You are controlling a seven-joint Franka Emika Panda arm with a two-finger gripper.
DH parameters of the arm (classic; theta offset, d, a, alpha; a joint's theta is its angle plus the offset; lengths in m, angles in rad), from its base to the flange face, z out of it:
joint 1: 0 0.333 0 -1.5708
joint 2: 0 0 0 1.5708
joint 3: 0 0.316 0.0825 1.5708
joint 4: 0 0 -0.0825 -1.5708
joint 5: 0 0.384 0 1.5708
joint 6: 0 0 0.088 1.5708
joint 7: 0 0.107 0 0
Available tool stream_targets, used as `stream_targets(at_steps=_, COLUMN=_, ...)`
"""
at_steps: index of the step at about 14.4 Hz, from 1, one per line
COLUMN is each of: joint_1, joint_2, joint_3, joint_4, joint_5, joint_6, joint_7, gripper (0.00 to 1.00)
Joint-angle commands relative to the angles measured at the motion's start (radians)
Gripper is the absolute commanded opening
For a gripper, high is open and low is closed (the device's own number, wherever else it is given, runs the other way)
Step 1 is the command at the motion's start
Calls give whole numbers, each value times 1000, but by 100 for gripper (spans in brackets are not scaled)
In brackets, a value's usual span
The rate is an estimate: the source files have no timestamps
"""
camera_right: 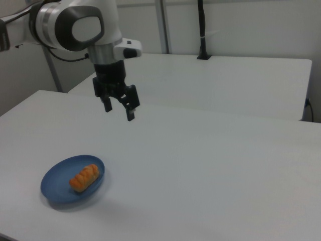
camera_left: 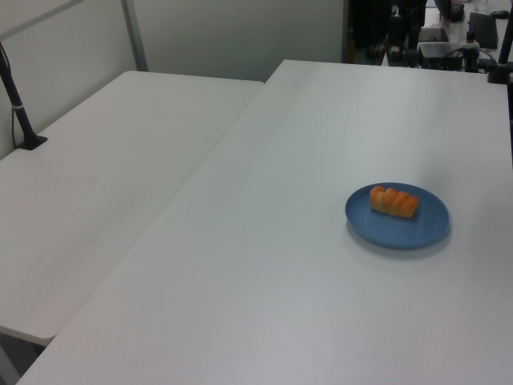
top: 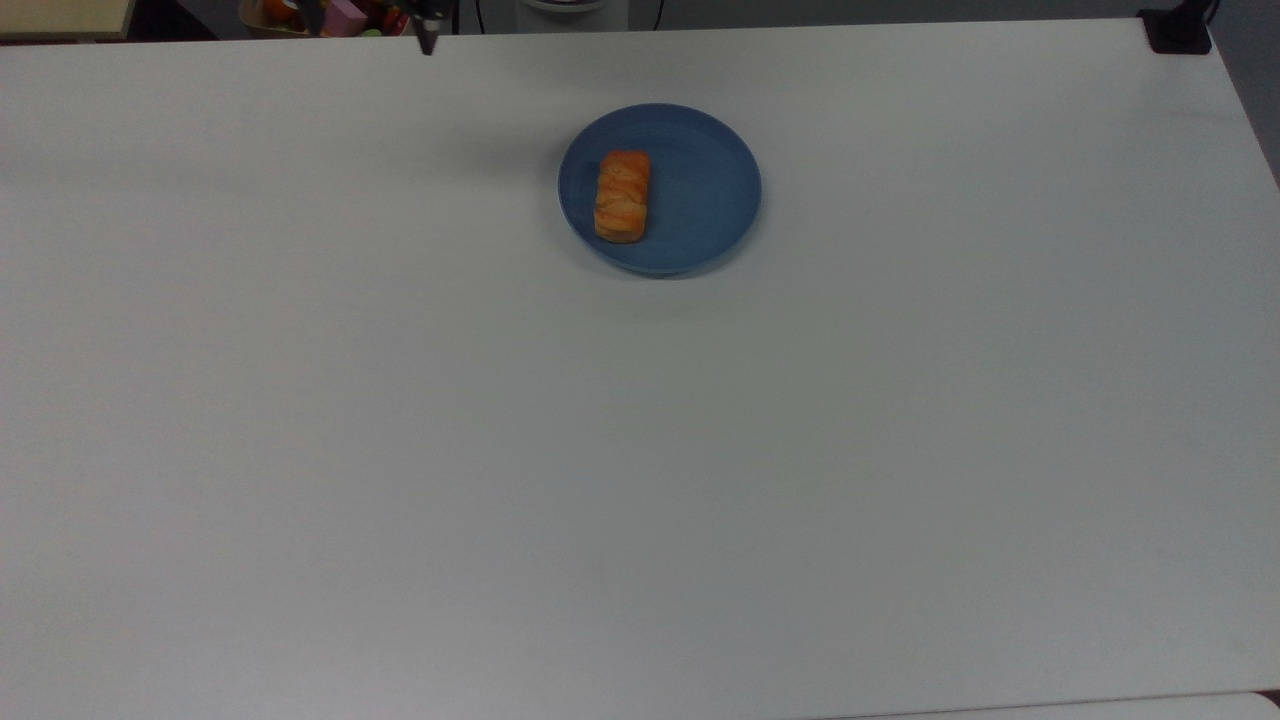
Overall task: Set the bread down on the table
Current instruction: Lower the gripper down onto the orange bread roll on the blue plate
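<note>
The bread, a small golden-orange roll, lies on the left half of a round blue plate on the white table. In the right view the bread rests on the plate, and my gripper hangs open and empty well above the table, behind the plate and to its right. In the top view two dark fingertips show at the upper edge, left of the plate. The left view shows the bread on the plate.
A second white table adjoins on the left view's left, with a black post clamped to it. A black mount sits at the top view's upper right corner. Coloured blocks lie beyond the far edge.
</note>
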Motion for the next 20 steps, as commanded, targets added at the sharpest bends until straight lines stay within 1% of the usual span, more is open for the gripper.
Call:
stream_targets(at_steps=1, joint_1=85, joint_2=35, joint_3=0, joint_4=-31, joint_5=19, joint_6=-16, joint_7=1, gripper=100)
stream_targets(at_steps=4, joint_1=128, joint_2=60, joint_3=0, joint_4=-103, joint_5=57, joint_6=-3, joint_7=19, gripper=100)
stream_targets(at_steps=5, joint_1=142, joint_2=57, joint_3=0, joint_4=-127, joint_5=59, joint_6=10, joint_7=41, gripper=100)
stream_targets(at_steps=7, joint_1=192, joint_2=55, joint_3=-2, joint_4=-187, joint_5=59, joint_6=51, joint_7=96, gripper=100)
stream_targets(at_steps=8, joint_1=209, joint_2=55, joint_3=-2, joint_4=-221, joint_5=59, joint_6=84, joint_7=126, gripper=100)
stream_targets(at_steps=9, joint_1=235, joint_2=55, joint_3=-2, joint_4=-274, joint_5=56, joint_6=150, joint_7=175, gripper=100)
stream_targets(at_steps=12, joint_1=278, joint_2=70, joint_3=-2, joint_4=-366, joint_5=45, joint_6=285, joint_7=266, gripper=100)
stream_targets(at_steps=15, joint_1=327, joint_2=139, joint_3=-3, joint_4=-379, joint_5=42, joint_6=301, joint_7=309, gripper=100)
stream_targets(at_steps=17, joint_1=351, joint_2=178, joint_3=-3, joint_4=-379, joint_5=26, joint_6=330, joint_7=347, gripper=100)
stream_targets(at_steps=20, joint_1=357, joint_2=193, joint_3=-3, joint_4=-381, joint_5=23, joint_6=347, joint_7=355, gripper=100)
